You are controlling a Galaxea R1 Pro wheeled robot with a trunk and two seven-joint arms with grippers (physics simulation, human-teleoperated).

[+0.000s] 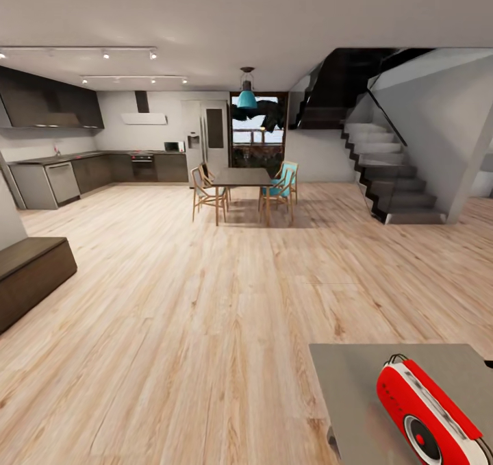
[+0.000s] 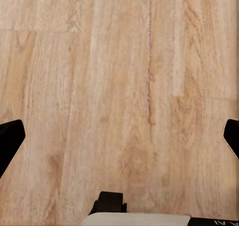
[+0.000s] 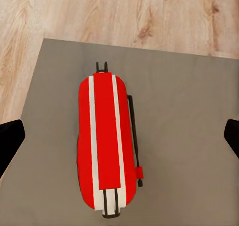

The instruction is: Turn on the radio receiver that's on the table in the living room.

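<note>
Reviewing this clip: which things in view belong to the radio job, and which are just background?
Job:
radio receiver, standing on the table
table, grey top
right gripper, fingers spread wide above the radio
left gripper, over bare wooden floor

Background:
dining table with chairs
dark bench
staircase
kitchen counter

My left gripper shows two matte black fingers, smooth and rounded, at the left and right edges of the frame. At the bottom centre sits a small black block with rounded corners above a pale grey-white plate, and faint white marks show at the bottom right. My right gripper has the same plain black fingers.
</note>
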